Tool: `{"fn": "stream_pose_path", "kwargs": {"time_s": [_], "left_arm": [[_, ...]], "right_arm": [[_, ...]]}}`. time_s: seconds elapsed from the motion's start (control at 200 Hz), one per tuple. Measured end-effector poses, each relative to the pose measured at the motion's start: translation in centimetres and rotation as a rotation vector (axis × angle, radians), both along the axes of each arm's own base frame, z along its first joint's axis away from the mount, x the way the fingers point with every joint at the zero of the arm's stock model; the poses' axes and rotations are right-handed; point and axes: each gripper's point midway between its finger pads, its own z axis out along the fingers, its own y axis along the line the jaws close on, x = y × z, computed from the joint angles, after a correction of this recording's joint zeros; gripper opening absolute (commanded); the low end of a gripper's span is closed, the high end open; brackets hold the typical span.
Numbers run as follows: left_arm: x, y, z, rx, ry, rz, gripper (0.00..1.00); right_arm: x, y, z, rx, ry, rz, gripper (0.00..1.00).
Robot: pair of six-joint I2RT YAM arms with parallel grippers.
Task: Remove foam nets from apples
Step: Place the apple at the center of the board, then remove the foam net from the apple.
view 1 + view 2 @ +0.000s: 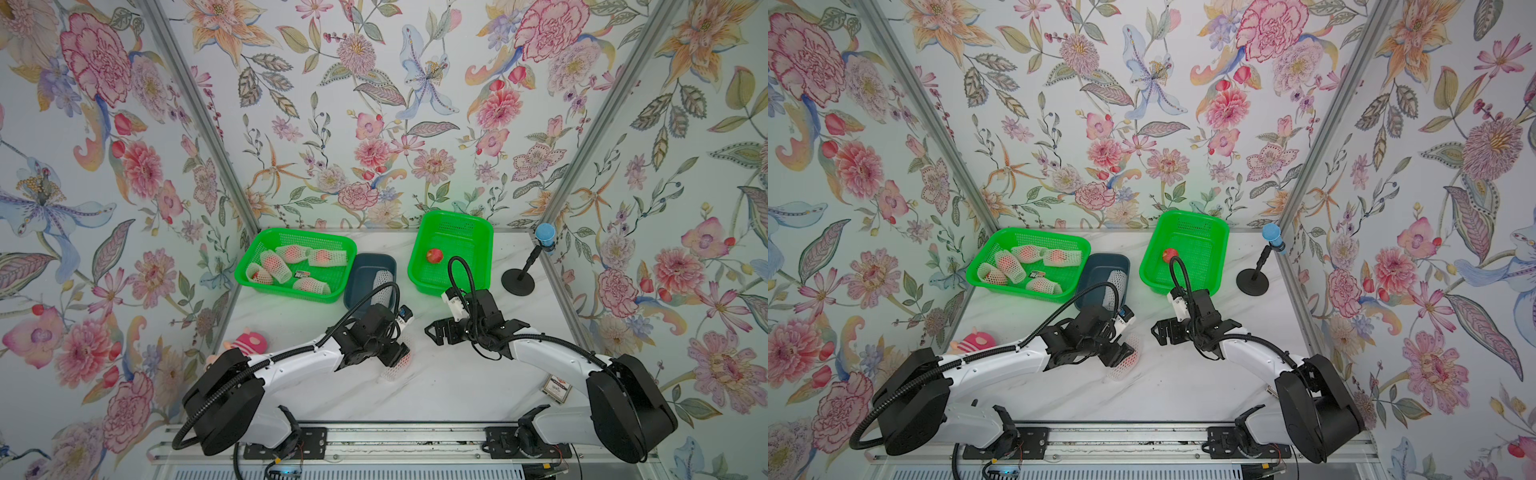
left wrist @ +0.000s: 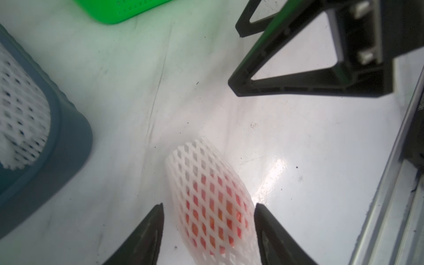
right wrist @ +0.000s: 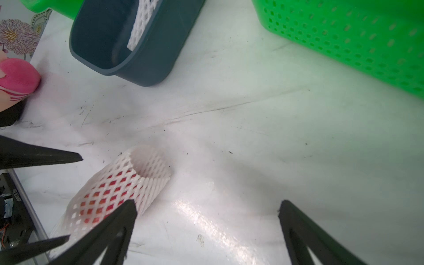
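Note:
One apple in a white foam net [image 1: 397,368] [image 1: 1124,366] lies on the marble table, red showing through the mesh [image 2: 211,202] [image 3: 110,195]. My left gripper [image 1: 395,353] [image 2: 208,206] is open, its fingers standing either side of this netted apple. My right gripper [image 1: 431,336] [image 3: 207,205] is open and empty, just to the right, pointing toward it. Several more netted apples [image 1: 276,266] lie in the left green basket [image 1: 291,294]. A bare red apple [image 1: 434,255] [image 1: 1170,254] sits in the right green basket [image 1: 457,214]. An empty foam net [image 1: 382,282] rests in the dark blue bin [image 1: 363,266].
A pink striped plush toy [image 1: 247,343] lies at the left edge by my left arm. A black stand with a blue ball [image 1: 518,281] is at the back right. A small printed box [image 1: 557,388] lies near my right arm's base.

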Motion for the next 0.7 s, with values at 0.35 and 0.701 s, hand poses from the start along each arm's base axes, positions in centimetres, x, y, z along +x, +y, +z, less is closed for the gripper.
{"fn": "stream_pose_path", "kwargs": {"time_s": [0.35,0.701], "left_arm": [[-2.0,1.1,1.1,-0.001,0.015,0.017,0.94],[-5.9,1.2,-1.7,0.014,0.115,-0.003,0.61]], "right_arm": [[0.2,0.5,-0.5,-0.003,-0.008,0.015,0.99],[0.4,0.3,-1.9,-0.023,0.012,0.035,1.0]]}}
